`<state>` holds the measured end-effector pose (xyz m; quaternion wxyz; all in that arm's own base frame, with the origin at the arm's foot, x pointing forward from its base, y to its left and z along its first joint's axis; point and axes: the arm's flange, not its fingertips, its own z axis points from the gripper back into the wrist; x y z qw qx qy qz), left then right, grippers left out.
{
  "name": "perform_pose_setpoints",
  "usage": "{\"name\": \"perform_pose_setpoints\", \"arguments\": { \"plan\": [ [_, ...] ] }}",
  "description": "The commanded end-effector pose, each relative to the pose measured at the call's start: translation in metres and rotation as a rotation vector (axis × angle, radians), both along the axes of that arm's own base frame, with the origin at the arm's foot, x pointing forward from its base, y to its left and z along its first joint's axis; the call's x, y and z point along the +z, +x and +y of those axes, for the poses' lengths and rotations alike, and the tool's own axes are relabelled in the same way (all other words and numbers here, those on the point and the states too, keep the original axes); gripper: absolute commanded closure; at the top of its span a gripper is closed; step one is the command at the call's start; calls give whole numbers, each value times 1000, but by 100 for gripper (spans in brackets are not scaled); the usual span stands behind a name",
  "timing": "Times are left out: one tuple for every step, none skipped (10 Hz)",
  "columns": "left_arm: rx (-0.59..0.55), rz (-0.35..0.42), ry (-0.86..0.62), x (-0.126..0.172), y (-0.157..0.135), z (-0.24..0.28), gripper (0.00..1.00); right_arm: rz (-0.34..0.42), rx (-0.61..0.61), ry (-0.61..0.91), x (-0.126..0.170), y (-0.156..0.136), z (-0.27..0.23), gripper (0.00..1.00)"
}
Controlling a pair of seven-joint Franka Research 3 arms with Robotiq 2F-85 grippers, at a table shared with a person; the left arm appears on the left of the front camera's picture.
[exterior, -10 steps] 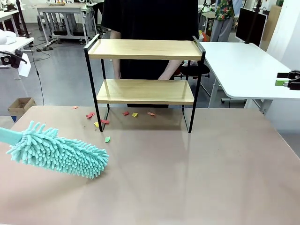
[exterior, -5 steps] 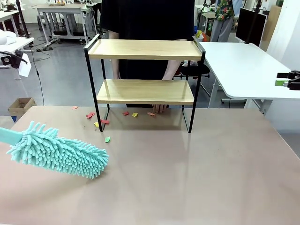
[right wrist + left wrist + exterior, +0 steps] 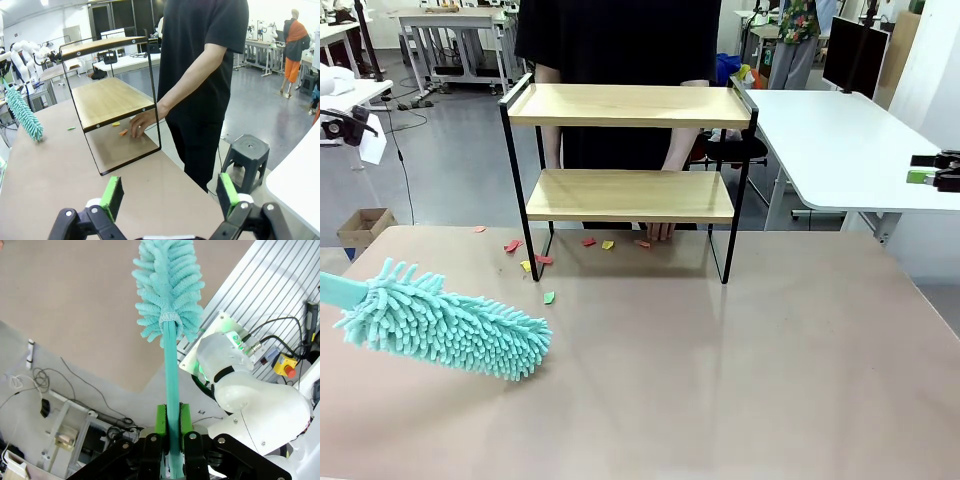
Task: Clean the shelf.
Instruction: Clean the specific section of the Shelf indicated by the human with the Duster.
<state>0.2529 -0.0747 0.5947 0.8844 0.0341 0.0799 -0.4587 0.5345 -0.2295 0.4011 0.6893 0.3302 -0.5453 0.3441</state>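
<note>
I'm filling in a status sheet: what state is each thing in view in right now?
shelf: upright on the table, both boards bare.
duster: held by its handle, head low over the table, apart from the shelf.
left tool: shut on the duster handle.
right tool: open, empty.
paper scraps: scattered on the table under and left of the shelf.
person's hand: on the table under the shelf.
</note>
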Motion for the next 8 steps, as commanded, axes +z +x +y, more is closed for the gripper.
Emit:
{"name": "perform_pose_setpoints", "arguments": {
  "plan": [
    [15, 8, -18, 1, -2, 0, 87, -6, 2, -2, 3, 1, 3, 0],
    [15, 8, -18, 1, -2, 0, 87, -6, 2, -2, 3, 1, 3, 0],
    [15, 8, -18, 1, -2, 0, 87, -6, 2, -2, 3, 1, 3, 0],
    [15, 8, -18, 1, -2, 0, 87, -6, 2, -2, 3, 1, 3, 0],
    [15, 8, -18, 1, -2, 0, 87, -6, 2, -2, 3, 1, 3, 0],
    [15, 8, -18, 1, -2, 0, 87, -6, 2, -2, 3, 1, 3, 0],
    [15, 8, -18, 1, -2, 0, 87, -6, 2, -2, 3, 1, 3, 0],
    [0, 0, 0, 0, 0, 0, 87, -6, 2, -2, 3, 1, 3, 0]
  ]
}}
